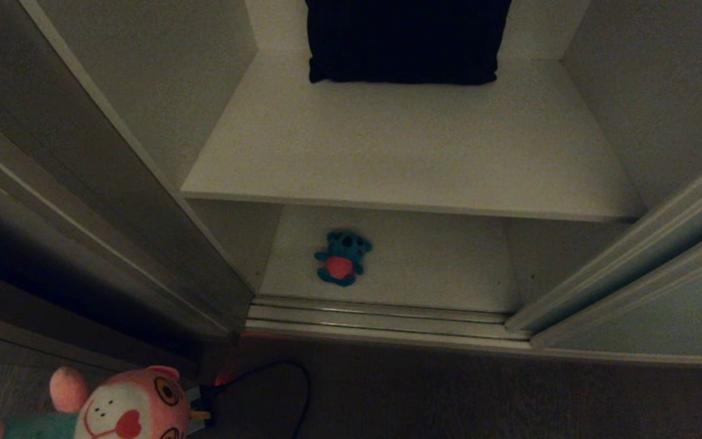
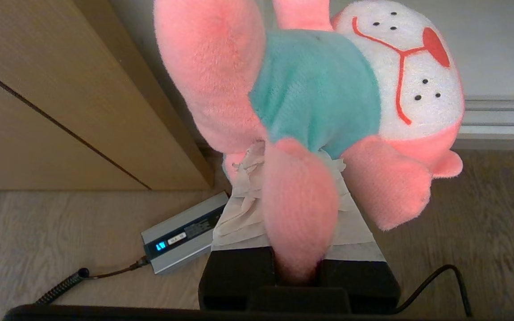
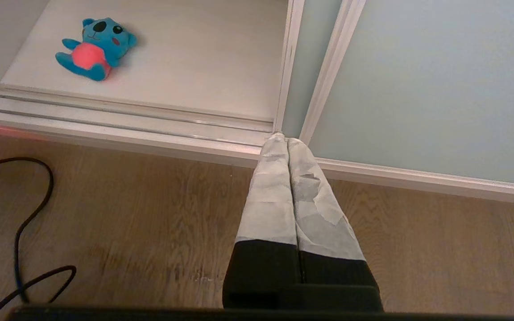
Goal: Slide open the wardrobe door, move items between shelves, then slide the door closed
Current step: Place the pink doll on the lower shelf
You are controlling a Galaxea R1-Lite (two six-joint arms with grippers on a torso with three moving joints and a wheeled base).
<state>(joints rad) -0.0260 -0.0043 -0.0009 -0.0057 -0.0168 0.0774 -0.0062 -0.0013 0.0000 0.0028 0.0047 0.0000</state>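
The sliding wardrobe door point(image 1: 649, 292) is being shown pushed aside at the three to four o'clock side of the head view, its pale frame slanting down to the floor track, so the wardrobe is standing open. The upper shelf point(image 1: 412, 158) is being occupied at twelve o'clock by a black cushion point(image 1: 404, 39) set against the back wall. The lower shelf point(image 1: 424, 262) is being seen beneath it, at the centre. The wooden floor point(image 3: 150, 214) is being crossed by a black cable point(image 3: 20, 223) at eight o'clock in the right wrist view. The pink plush toy point(image 2: 319, 98) is being held low at seven o'clock in the head view, outside the wardrobe, with the left gripper point(image 2: 299, 232) clamped on what appears to be one of its limbs. A grey power unit point(image 2: 183, 236) is being seen lying on the floor beside it. The right gripper point(image 3: 289, 147) is being kept over the floor near the track, its wrapped fingers point(image 3: 270, 191) pressed together on nothing. The teal-blue plush toy point(image 1: 342, 257) is lying face up on the lower shelf, toward its left front.
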